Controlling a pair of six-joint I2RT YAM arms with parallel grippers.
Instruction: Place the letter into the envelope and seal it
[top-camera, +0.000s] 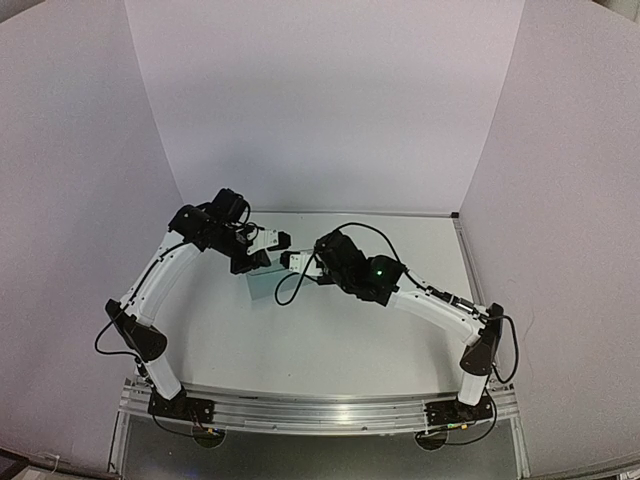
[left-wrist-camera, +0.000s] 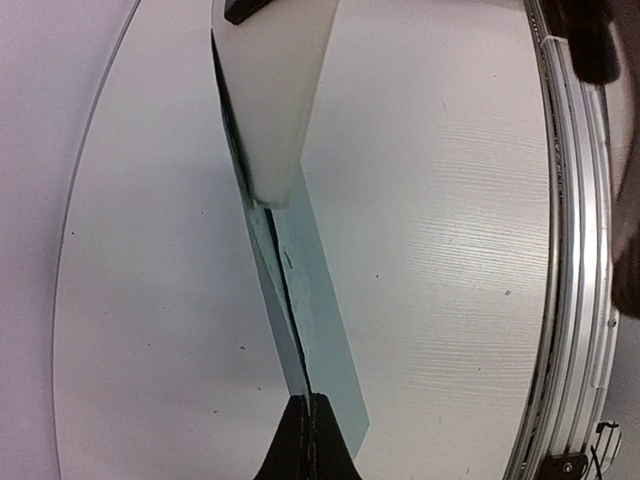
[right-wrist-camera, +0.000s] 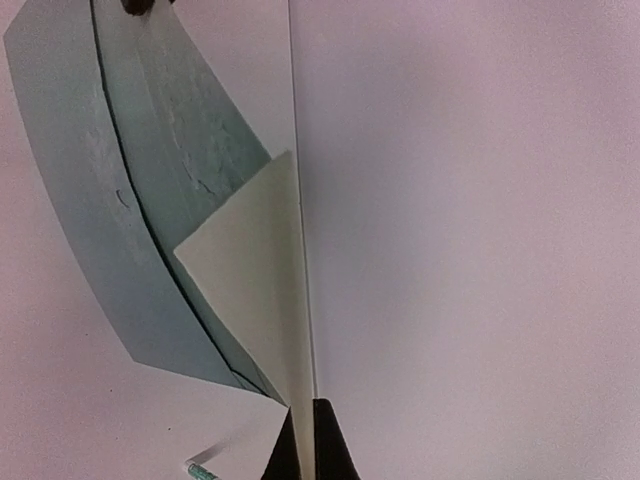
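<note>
White wood-grain table (top-camera: 350, 330), pale lilac walls (top-camera: 320, 100) on three sides. Envelope (left-wrist-camera: 312, 320): teal, over mid-table, clamped by its edge in the closed left claw (left-wrist-camera: 308, 440), long axis running straight out from that claw. Letter (right-wrist-camera: 255, 290): cream, pinched at one corner by the closed right claw (right-wrist-camera: 305, 440), far end touching the envelope.

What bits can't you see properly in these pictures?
- Left wrist view: the letter is cut off by the top edge, and its print does not show.
- Right wrist view: a tiny thing at the bottom edge is too small and blurred to name.
- Top view: the arms cover most of the envelope, and the letter cannot be made out there.
</note>
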